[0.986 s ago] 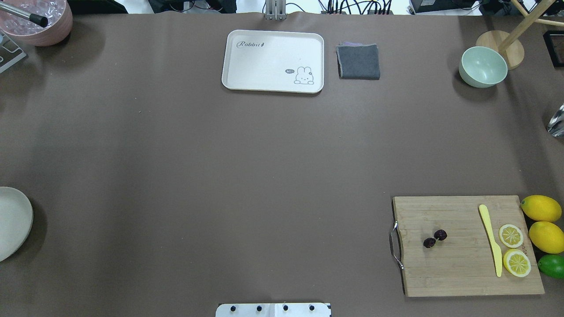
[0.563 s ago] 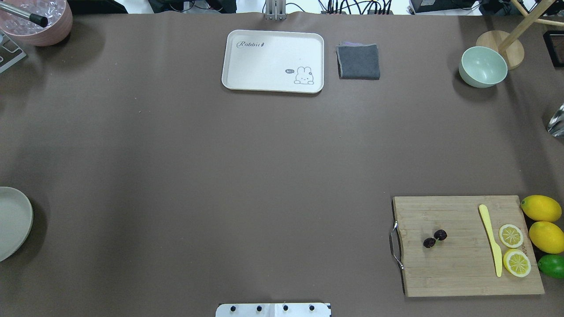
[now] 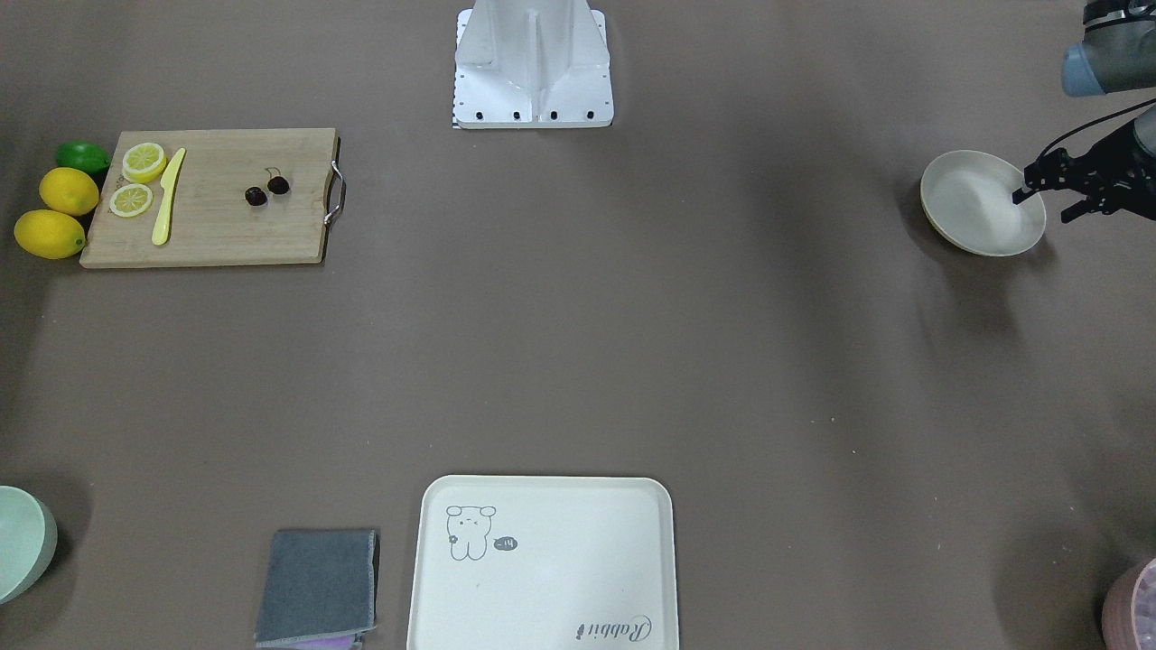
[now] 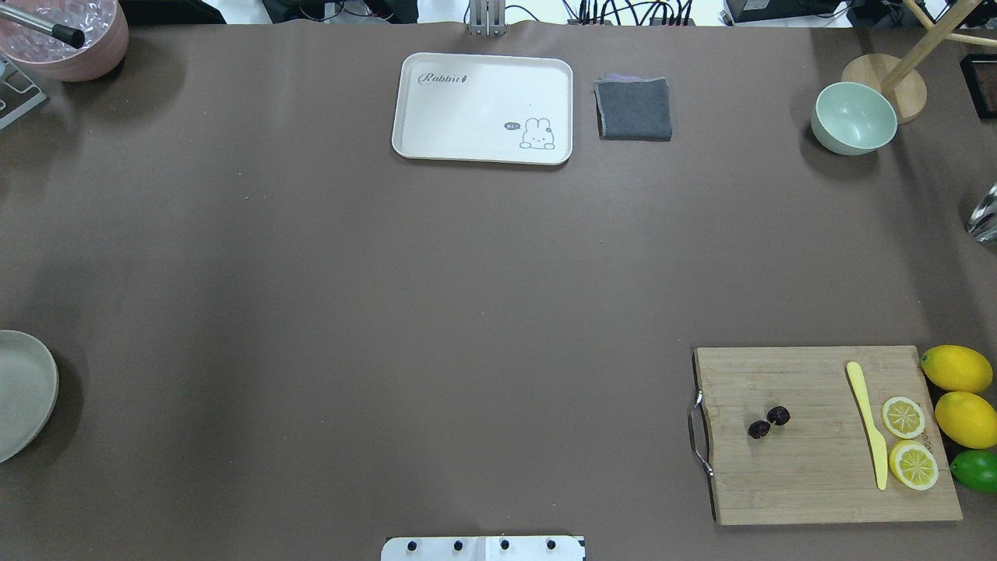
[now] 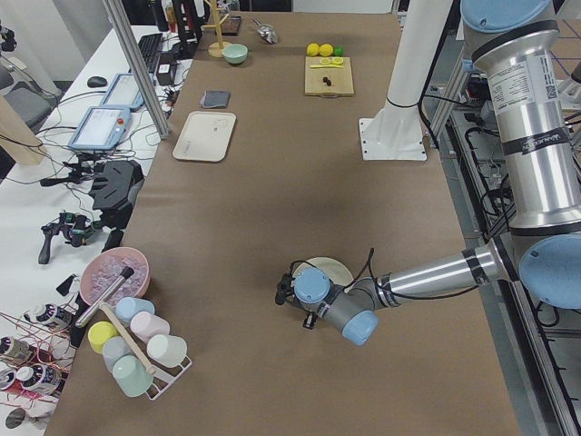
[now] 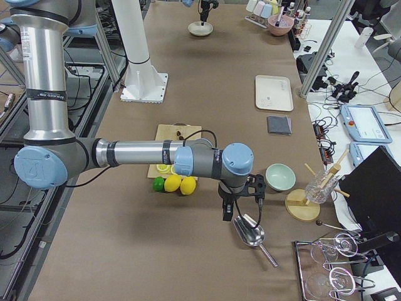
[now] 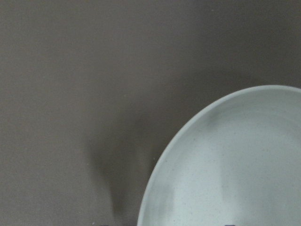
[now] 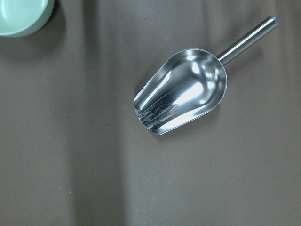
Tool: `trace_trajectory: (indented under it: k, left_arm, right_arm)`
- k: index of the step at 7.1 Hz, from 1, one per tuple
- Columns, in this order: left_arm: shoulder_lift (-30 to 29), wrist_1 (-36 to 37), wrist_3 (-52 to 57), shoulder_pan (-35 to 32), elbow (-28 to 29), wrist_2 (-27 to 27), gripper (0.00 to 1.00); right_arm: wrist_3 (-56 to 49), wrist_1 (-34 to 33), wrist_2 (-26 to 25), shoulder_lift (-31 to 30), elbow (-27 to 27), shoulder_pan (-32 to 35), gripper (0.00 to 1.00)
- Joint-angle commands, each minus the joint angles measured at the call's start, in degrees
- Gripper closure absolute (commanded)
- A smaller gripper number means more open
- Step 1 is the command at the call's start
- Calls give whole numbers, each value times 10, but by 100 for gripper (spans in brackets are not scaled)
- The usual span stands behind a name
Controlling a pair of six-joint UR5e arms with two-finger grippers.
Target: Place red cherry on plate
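The red cherry [image 4: 769, 421], a pair of tiny dark cherries, lies on the wooden cutting board [image 4: 818, 475] at the near right, also seen as the cherry [image 3: 267, 190] in the front-facing view. The plate [image 4: 23, 393] sits at the table's far left edge. My left gripper [image 3: 1043, 206] hovers open over the outer rim of the plate [image 3: 980, 203], and the left wrist view shows the plate [image 7: 235, 165] just below. My right gripper [image 6: 227, 213] hangs beyond the board above a metal scoop [image 8: 183, 96]; it is open.
On the board lie a yellow knife [image 4: 868, 425] and two lemon slices [image 4: 903, 417]. Whole lemons [image 4: 956, 368] and a lime [image 4: 977, 470] sit beside it. At the far side are a cream tray [image 4: 436, 109], a grey cloth [image 4: 634, 109], a mint bowl [image 4: 854, 117] and a pink bowl [image 4: 66, 35].
The plate at the left edge looks darker, as if a shadow has come over it. Nothing else on the table has moved.
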Motion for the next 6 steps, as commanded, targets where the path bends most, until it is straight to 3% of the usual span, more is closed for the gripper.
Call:
trace_trajectory:
  k: [1,2,3,5,6]
  left_arm:
    - [-1,-1,3,1,4,0,55]
    - [0,-4,5,1,7,0,69]
    - [7,-29,3,1,15,0,100]
    - [7,-47,-6,-5,29,-12,100]
    - [-1,-44,-17,-30,28,-44,100]
  right_arm:
    - [0,0,0,0,1,0,0]
    - [0,0,0,0,2,0,0]
    - [0,0,0,1,4,0,0]
    - [0,0,0,2,4,0,0]
    - [-1,0,0,3,5,0,0]
